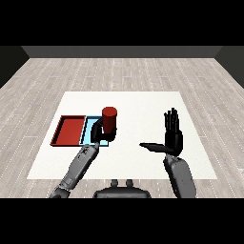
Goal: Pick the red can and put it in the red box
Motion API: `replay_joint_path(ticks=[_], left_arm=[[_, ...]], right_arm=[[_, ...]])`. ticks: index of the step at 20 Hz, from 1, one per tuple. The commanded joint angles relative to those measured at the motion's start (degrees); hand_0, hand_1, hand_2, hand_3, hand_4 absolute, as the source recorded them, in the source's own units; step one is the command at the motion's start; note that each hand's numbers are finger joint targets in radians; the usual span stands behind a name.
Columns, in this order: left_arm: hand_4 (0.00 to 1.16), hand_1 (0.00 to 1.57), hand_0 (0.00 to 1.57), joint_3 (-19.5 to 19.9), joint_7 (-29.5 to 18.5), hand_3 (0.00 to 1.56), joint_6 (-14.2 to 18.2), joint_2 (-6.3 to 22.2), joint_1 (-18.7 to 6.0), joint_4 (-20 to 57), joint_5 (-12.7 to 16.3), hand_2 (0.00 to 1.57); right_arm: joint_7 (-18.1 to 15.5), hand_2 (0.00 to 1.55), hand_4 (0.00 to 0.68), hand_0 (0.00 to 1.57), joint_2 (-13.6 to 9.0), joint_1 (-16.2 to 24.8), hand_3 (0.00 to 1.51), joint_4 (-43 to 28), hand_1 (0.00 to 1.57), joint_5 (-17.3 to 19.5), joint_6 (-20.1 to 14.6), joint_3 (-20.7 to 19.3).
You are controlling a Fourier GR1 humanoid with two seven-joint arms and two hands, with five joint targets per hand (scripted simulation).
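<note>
Gripping the red can (109,119), left hand (98,131) hovers over blue tray (87,129) (right hand (172,138) fingers straight).

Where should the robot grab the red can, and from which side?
Probably round its upright side, below the flat top, coming from its left side. The red cylindrical can stands upright over the light blue tray, so its round wall is what fingers can wrap. The robot's left hand is already curled round its lower part that way. The red tray lies just left.
</note>
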Motion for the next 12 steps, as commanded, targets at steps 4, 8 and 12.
replay_joint_path(ticks=[4, 8, 12], left_arm=[[1.12, 1.57, 1.57, 8.41, 1.31, 1.47, -3.69, 9.14, 1.34, 3.91, 0.42, 1.57], [1.13, 1.57, 1.57, 12.11, 8.88, 1.48, -2.2, 17.13, -3.39, 6.93, -2.97, 1.57], [1.14, 1.57, 1.57, 15.52, 8.03, 1.49, -2.38, 20.11, -2.51, 15.09, -3.91, 1.57]], right_arm=[[-5.59, 0.0, 0.0, 0.0, -1.24, 10.86, 0.0, -0.53, 0.0, -1.97, 2.49, -3.81], [-6.94, 0.0, 0.0, 0.0, -1.21, 11.08, 0.0, 1.59, 0.0, -1.84, 3.17, -4.45], [-5.03, 0.0, 0.0, 0.0, -2.3, 11.07, 0.0, 1.33, 0.0, -3.65, 3.81, -7.22]])
